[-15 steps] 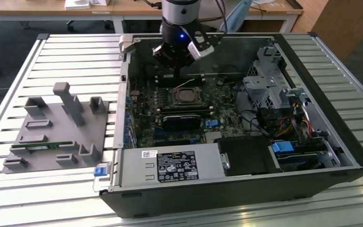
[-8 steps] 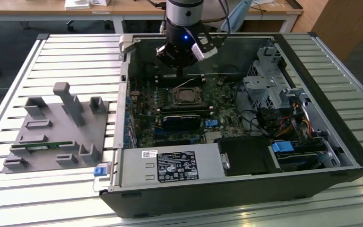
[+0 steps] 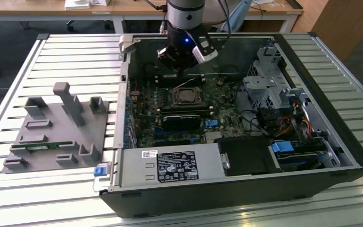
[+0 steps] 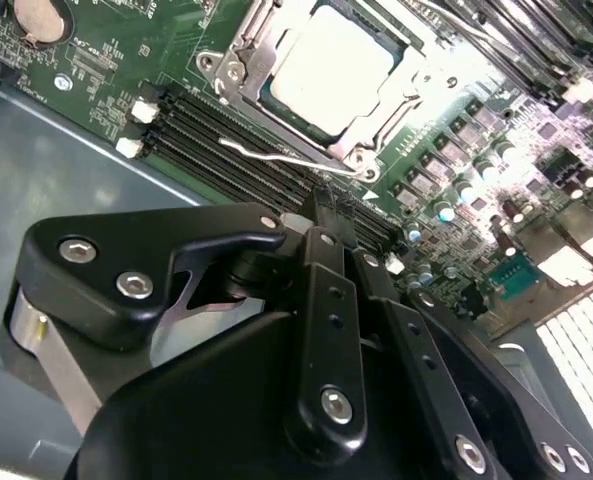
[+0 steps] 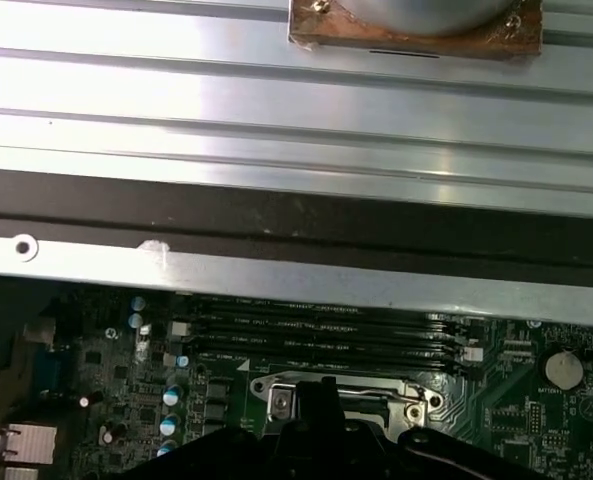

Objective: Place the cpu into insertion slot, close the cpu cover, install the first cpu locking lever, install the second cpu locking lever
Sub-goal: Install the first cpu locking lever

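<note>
The chip (image 4: pixel 331 70) lies seated in its socket (image 4: pixel 276 108) on the green board (image 4: pixel 96 70), with the metal cover (image 4: pixel 238 62) closed around it. A thin wire lever (image 4: pixel 276 158) stands unlatched beside the socket, toward the memory slots (image 4: pixel 216 150). I see my claw (image 3: pixel 180 60) hovering above the socket's far edge inside the open computer case (image 3: pixel 245 189); it is pressed together. A grey fixture tray (image 3: pixel 55 127) sits on the slatted worktop (image 3: pixel 17 61), at the exterior view's left.
</note>
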Controlling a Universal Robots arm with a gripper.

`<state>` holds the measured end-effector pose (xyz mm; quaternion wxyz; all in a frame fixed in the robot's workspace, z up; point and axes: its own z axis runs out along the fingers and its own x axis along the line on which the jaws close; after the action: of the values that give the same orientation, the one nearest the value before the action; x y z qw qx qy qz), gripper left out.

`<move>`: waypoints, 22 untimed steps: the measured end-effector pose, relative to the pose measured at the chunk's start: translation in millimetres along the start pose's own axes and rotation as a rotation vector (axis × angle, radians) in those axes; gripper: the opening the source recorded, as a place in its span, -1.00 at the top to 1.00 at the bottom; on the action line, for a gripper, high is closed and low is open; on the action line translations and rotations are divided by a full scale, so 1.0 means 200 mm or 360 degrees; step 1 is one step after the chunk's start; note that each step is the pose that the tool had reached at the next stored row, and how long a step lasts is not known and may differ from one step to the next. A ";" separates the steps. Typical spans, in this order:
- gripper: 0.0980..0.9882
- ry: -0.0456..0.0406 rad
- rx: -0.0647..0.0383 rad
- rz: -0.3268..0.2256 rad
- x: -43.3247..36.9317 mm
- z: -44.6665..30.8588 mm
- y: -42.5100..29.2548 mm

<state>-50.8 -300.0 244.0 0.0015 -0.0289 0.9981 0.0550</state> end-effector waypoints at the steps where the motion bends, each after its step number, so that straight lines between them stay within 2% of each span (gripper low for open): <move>1: 0.98 0.0000 0.0000 0.0000 -0.004 0.006 -0.001; 13: 0.98 0.0000 0.0000 0.0000 -0.041 0.037 -0.005; 22: 0.98 0.0000 0.0000 0.0000 -0.060 0.069 0.006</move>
<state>-38.8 -296.6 230.6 0.0015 -0.0289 0.9981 0.0549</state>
